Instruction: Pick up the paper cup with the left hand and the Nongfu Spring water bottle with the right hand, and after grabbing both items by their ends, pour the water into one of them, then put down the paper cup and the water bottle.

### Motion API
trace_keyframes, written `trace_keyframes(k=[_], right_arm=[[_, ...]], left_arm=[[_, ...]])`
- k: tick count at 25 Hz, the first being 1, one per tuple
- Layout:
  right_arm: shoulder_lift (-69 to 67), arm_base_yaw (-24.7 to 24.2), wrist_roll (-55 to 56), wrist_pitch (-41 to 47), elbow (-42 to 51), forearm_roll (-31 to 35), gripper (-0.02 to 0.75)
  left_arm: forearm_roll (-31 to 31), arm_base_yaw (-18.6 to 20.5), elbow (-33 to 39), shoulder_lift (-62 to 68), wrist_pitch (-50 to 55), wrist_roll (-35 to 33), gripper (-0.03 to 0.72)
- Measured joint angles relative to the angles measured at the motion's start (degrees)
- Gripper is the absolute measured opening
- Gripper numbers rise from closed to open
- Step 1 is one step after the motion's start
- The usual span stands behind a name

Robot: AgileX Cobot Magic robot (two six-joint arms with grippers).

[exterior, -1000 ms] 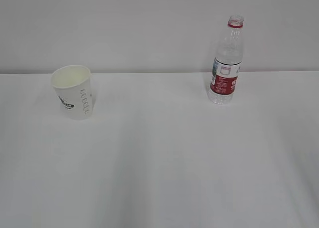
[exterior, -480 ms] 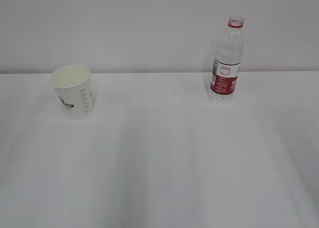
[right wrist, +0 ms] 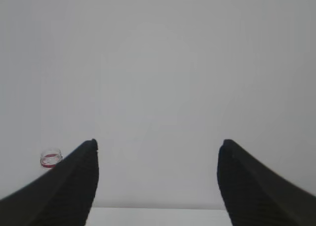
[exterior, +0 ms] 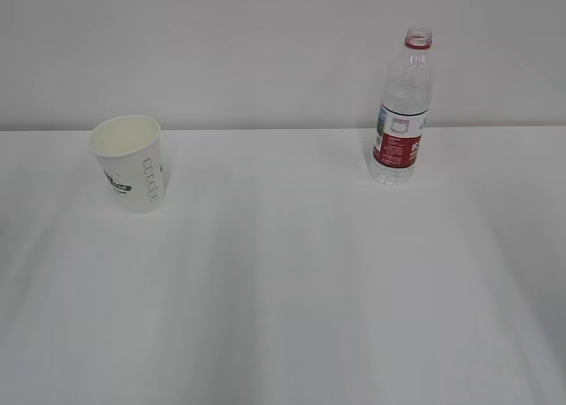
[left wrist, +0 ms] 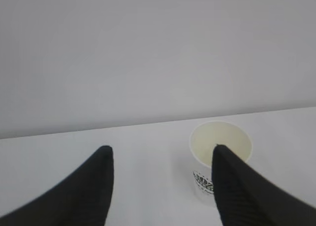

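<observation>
So the tabletop (exterior: 292, 281) is plain white and takes up most of the exterior view, with a blank pale wall behind it. Neither arm shows up in that view at all, so this looks like the very start: nothing picked up, nothing poured yet.

The bottle (exterior: 402, 109) stands upright toward the back right, uncapped, red neck ring on top, long axis straight up. I can't really tell how much water is in it.

The cup (exterior: 130, 162) sits at the back left, well apart from the bottle, mouth up and leaning a bit in the picture, cream inside looks empty.

Left gripper (left wrist: 160, 186): jaws spread, nothing between them. In the left wrist view the cup (left wrist: 220, 162) is ahead and off to the right, its rim partly tucked behind the right-hand jaw tip, so it's not centred in the gap. My guess is the arm has to slide right a touch and move forward before it can close on the cup.

Right gripper (right wrist: 158, 184): also spread wide and empty. In the right wrist view only the bottle's neck (right wrist: 51, 158) peeks out at far left, outside the left-hand jaw, and low in the picture. So I'd say that arm needs a bigger shift to its left, plus dropping down, to get the bottle body between the jaws.

The left arm looks closer to lined up of the two.
</observation>
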State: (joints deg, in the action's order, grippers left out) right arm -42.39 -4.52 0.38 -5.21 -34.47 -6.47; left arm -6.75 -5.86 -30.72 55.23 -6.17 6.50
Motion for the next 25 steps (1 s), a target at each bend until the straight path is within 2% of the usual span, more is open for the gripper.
trace_keyframes(k=[14, 25], right_arm=[[-10.79, 0.00, 0.00, -10.12, 0.00, 0.00, 0.568], [-19.20, 0.00, 0.00, -12.96, 0.00, 0.00, 0.568]], left_arm=[[-0.09, 0.00, 0.00, 8.05, -8.94, 0.00, 0.461], [-0.09, 0.00, 0.00, 13.33, -12.20, 0.00, 0.461]])
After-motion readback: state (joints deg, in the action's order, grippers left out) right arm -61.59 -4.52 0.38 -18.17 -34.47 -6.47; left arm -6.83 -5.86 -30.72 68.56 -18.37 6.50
